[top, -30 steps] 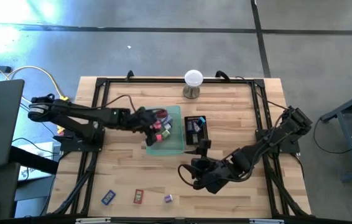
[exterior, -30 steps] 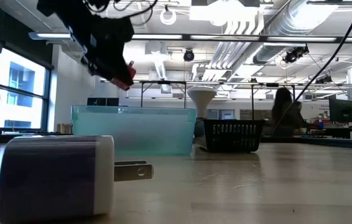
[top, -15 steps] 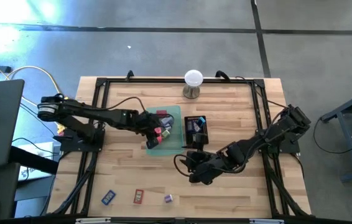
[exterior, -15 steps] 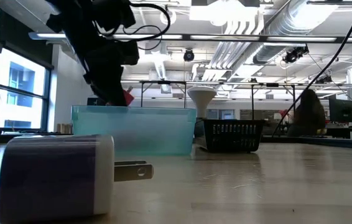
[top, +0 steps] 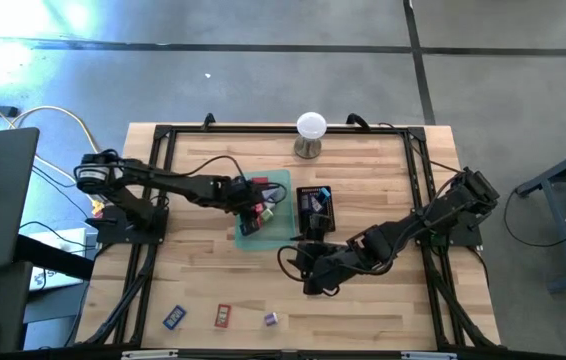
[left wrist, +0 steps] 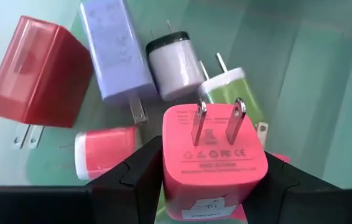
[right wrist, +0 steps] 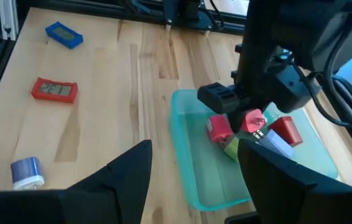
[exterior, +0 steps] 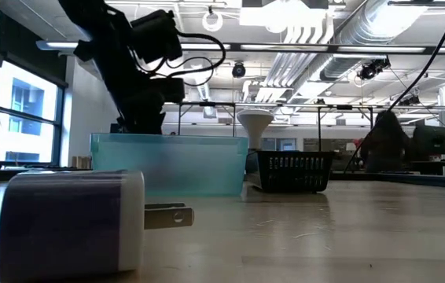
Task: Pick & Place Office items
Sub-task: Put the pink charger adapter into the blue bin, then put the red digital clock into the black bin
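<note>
Left pincer [left wrist: 213,180] low inside green tray [top: 285,178] — fingers clamped on pink charger [left wrist: 214,163], prongs up, above other chargers. Right pincer [right wrist: 191,180] open, empty — over desk [top: 383,310].

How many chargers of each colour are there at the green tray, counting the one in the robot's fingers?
pink held charger and two pink lying chargers: 3
red charger: 1
purple charger: 1
white charger with black rim: 1
green charger: 1
Total: 7
</note>
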Controlling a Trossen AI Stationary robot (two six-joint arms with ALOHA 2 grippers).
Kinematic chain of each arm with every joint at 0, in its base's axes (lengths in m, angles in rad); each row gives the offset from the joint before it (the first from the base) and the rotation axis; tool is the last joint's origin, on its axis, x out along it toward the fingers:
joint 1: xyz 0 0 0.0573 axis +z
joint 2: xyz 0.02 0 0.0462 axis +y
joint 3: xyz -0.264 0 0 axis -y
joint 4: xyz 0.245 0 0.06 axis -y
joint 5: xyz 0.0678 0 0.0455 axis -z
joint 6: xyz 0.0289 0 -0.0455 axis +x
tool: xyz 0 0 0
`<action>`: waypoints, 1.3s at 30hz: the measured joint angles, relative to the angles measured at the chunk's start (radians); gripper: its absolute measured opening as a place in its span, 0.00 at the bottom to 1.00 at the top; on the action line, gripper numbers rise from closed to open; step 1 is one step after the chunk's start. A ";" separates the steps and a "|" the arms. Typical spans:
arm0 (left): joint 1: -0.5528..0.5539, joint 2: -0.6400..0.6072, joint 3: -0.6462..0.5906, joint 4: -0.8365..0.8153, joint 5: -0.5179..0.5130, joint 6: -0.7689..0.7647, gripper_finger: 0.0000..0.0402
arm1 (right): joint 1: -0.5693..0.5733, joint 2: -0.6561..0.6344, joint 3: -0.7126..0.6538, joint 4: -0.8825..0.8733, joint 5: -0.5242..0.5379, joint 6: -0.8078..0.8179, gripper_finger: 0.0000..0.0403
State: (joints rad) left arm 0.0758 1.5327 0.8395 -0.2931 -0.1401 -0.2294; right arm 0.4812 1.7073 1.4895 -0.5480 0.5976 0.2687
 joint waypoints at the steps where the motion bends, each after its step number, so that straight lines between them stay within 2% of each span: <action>1: 0.002 0.004 0.000 0.008 0.002 0.000 0.41 | 0.000 0.000 0.000 0.002 0.000 0.000 0.56; 10: 0.040 0.010 0.000 0.021 0.008 -0.007 0.43 | 0.000 0.000 0.000 0.005 -0.002 -0.002 0.56; 13: 0.044 0.010 0.000 0.021 0.014 -0.007 0.49 | 0.000 0.000 0.000 0.005 -0.003 -0.001 0.56; 20: 0.038 0.010 0.000 0.034 0.014 -0.006 0.70 | 0.000 0.000 0.000 0.005 -0.005 0.000 0.56; 24: 0.047 -0.015 0.002 0.023 0.013 0.004 0.74 | 0.000 0.000 0.000 0.006 -0.005 0.000 0.56; 27: 0.041 -0.077 0.003 0.009 0.012 0.005 0.75 | 0.000 0.000 0.000 0.005 -0.006 0.000 0.56; 31: -0.020 -0.213 0.004 -0.049 0.028 0.006 0.75 | 0.000 0.001 0.000 0.004 -0.006 0.000 0.56; 34: -0.086 -0.322 0.004 -0.148 0.116 -0.019 0.75 | 0.000 0.001 0.000 -0.001 -0.006 0.000 0.56; 39: -0.217 -0.457 0.004 -0.310 0.268 -0.197 0.75 | -0.008 0.001 0.000 -0.002 -0.007 -0.007 0.56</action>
State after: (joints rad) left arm -0.1414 1.0754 0.8440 -0.6036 0.1282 -0.4260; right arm 0.4732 1.7081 1.4891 -0.5495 0.5909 0.2617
